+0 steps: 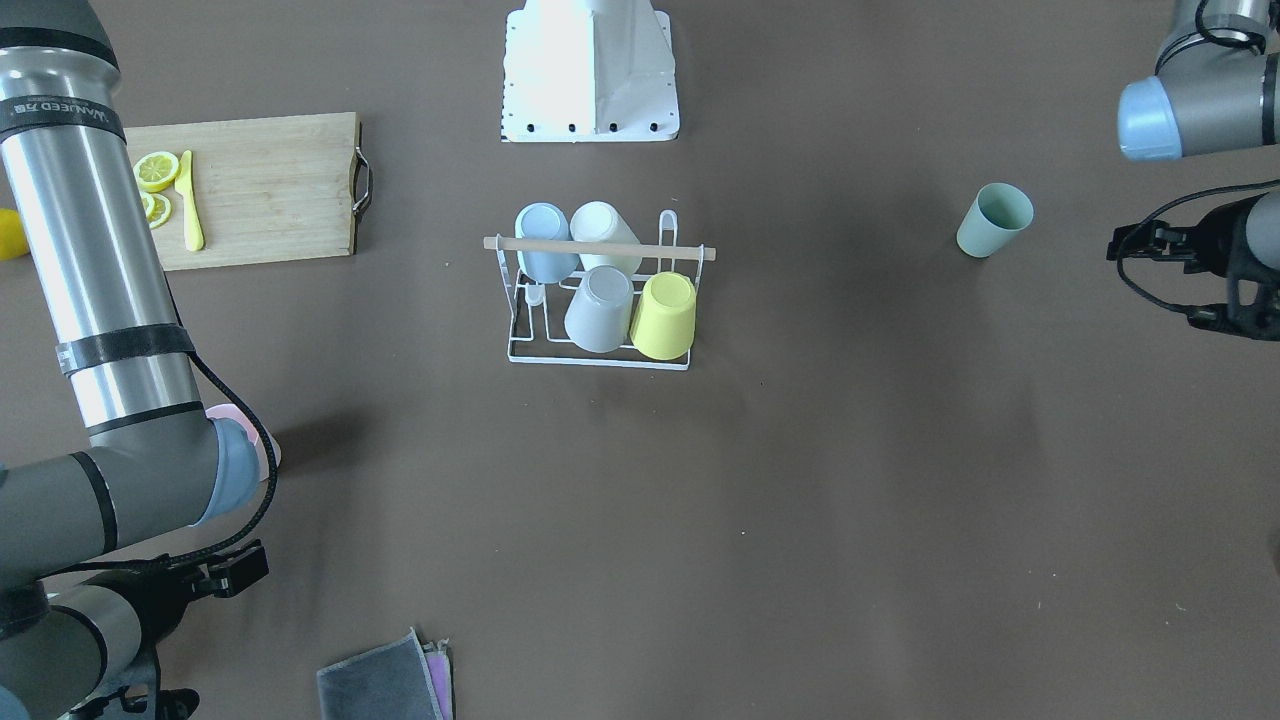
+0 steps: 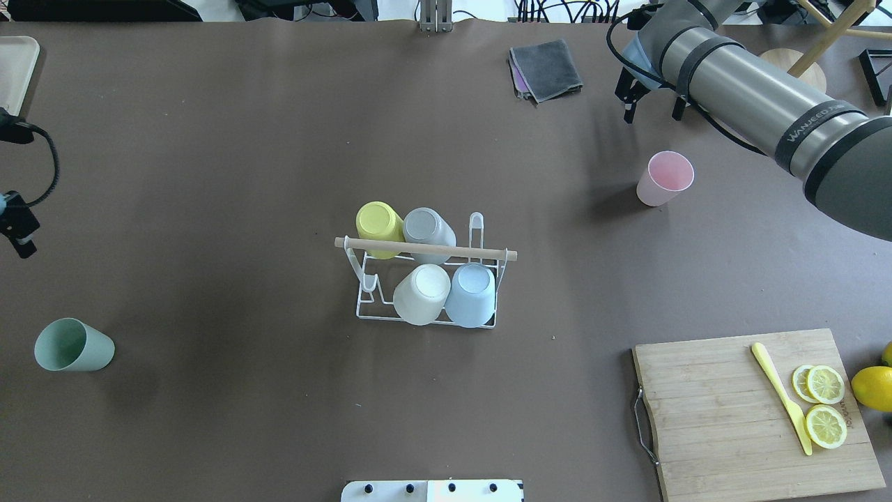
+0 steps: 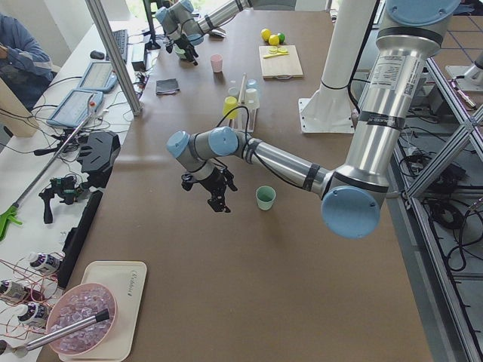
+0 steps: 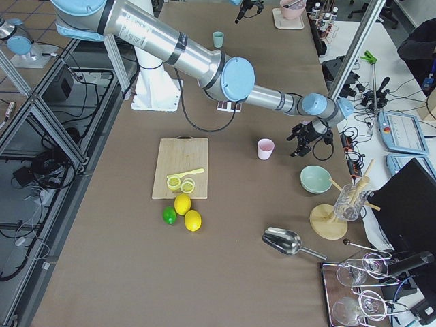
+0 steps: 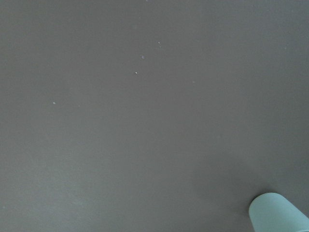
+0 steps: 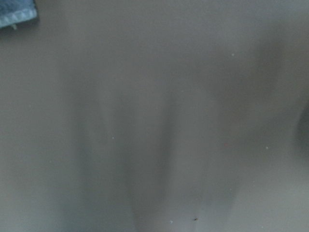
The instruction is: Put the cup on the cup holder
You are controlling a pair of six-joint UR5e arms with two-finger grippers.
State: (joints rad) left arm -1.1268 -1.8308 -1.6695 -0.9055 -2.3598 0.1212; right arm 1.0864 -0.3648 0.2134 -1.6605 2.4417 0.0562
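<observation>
Pre-grasp: left gripper (image 1: 1155, 282) and right gripper (image 2: 654, 108) empty, jaws apart; left should next grab green cup (image 2: 73, 344) for cup holder (image 2: 425, 249).

Overhead camera: high behind the robot, looking forward and down. Front camera: opposite side, steep, mirrored. Both share the rack (image 2: 460, 252) mid-table. Side cameras: at the table ends, distant. Wrist cameras: close on the table (image 5: 120, 145). Green cup (image 5: 277, 213) sits near the left gripper (image 3: 219, 204). Right wrist view is blurred, perhaps a cloth (image 6: 17, 12) corner.

You have six cups: yellow cup (image 2: 378, 222), grey cup (image 2: 426, 226), white cup (image 2: 421, 294), blue cup (image 2: 472, 293), green cup (image 2: 73, 344), pink cup (image 2: 664, 179). You also have one cup holder (image 2: 425, 248), one cutting board (image 2: 718, 411), one knife (image 2: 782, 397), three lemon slices (image 2: 826, 425), two lemons (image 4: 182, 203), one lime (image 4: 169, 215).
</observation>
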